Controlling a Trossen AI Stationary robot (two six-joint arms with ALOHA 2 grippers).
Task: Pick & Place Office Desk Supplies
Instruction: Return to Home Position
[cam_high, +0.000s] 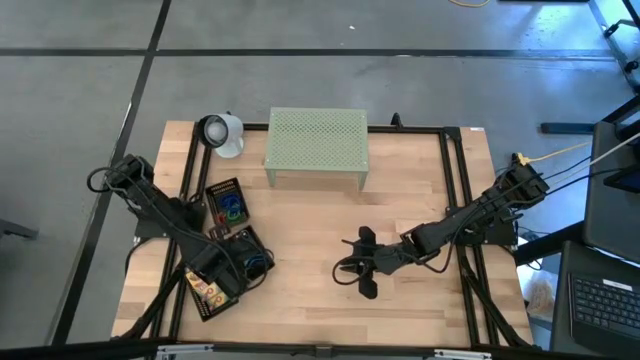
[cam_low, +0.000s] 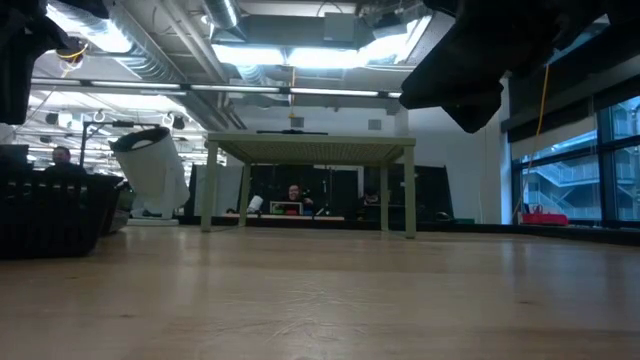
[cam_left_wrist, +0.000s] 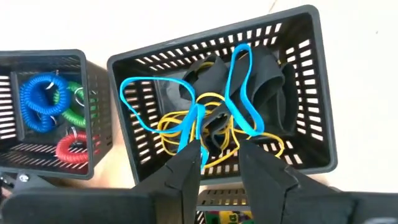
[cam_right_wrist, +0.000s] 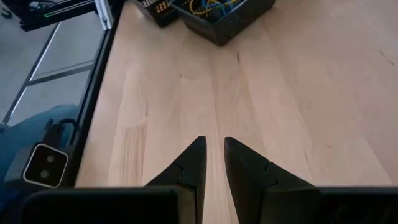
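My left gripper (cam_left_wrist: 221, 146) stands open, pointing down over a black mesh tray (cam_left_wrist: 311, 93) at the table's left (cam_high: 245, 262). In the tray lie blue rubber bands (cam_left_wrist: 239, 81), yellow rubber bands (cam_left_wrist: 174, 121) and dark black pieces (cam_left_wrist: 267, 74). A second tray (cam_left_wrist: 93, 118) beside it holds coiled blue (cam_left_wrist: 40, 102), green (cam_left_wrist: 74, 112) and red (cam_left_wrist: 71, 149) loops. A yellow-green crayon box (cam_high: 205, 292) lies in a third tray nearer the front edge. My right gripper (cam_right_wrist: 212, 142) hovers over bare wood at the table's middle (cam_high: 352, 266), its fingers a narrow gap apart with nothing between them. My left gripper comes from above. One fingertip (cam_left_wrist: 189, 155) stands right at the lower end of a blue rubber band loop (cam_left_wrist: 194, 124). I cannot tell whether it touches the band, which lies slack in the tray.
A pale-green perforated stand (cam_high: 316, 148) stands at the table's far middle, with a white cylinder (cam_high: 222, 133) to its left. A black frame runs along the table's edges (cam_high: 455, 180). Bare wood lies between the trays and my right gripper.
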